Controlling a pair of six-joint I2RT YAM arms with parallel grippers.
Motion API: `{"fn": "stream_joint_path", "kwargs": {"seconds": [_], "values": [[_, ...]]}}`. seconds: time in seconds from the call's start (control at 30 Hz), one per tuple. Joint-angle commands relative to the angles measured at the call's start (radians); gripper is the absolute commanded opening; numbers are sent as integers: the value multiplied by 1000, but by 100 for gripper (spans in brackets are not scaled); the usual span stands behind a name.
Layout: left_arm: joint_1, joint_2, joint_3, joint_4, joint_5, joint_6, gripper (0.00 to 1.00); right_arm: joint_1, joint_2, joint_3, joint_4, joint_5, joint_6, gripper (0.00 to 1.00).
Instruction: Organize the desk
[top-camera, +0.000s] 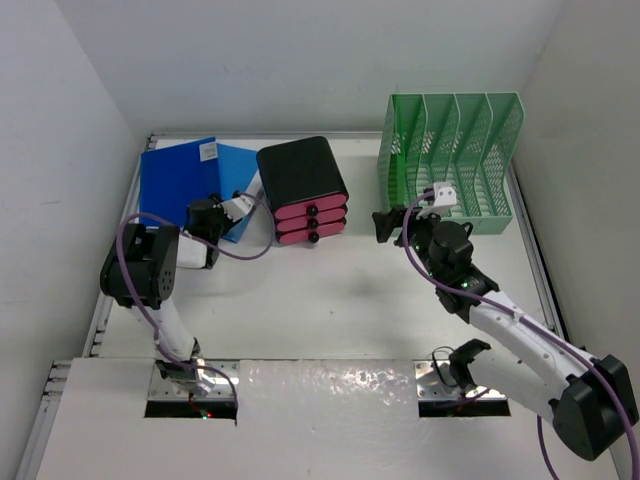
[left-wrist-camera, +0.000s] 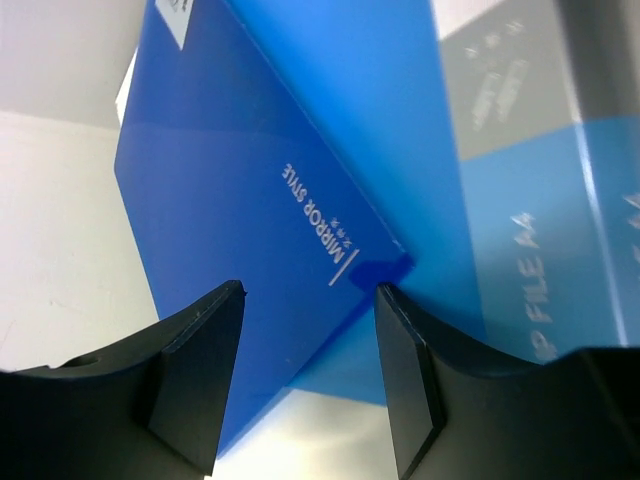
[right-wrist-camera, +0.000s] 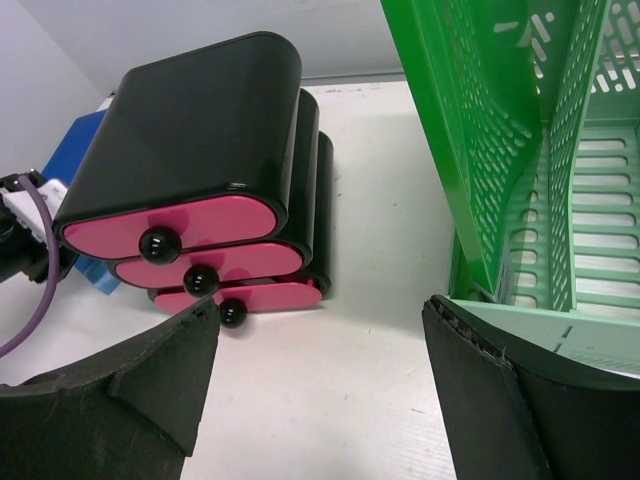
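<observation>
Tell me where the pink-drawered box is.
From above, the pink-drawered box sits far back on the desk, between the blue folders on the left and the green file rack on the right.

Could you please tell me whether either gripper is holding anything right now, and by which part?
Nothing is held. The left gripper stands open at the blue folder's corner without clamping it; the right gripper is open and empty.
</observation>
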Motion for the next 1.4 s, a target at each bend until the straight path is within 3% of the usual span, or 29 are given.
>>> {"fn": "stream_joint_path", "kwargs": {"seconds": [0.0,0.2,0.5,0.63,0.67,0.73,1.1,1.37], "values": [[-18,39,38,114,-95,-45,52,3,-18,-8,48,4,-20,80],[-22,30,37,124,-94,-68,46,5,-19,-14,48,7,-28,80],[-36,150,113,147,-215,-104,42,3,-33,-18,43,-2,-46,82],[-48,204,170,102,-252,-98,20,3,-67,-29,34,5,-63,82],[-48,207,173,98,-247,-99,7,3,-73,-35,33,10,-66,82],[-48,204,164,102,-232,-99,0,3,-90,-40,30,24,-68,82],[-38,27,72,70,-183,-160,0,5,-88,-32,-19,39,-63,82],[-24,-252,8,-331,-20,-219,0,3,-70,-54,-23,10,-25,81]]}}
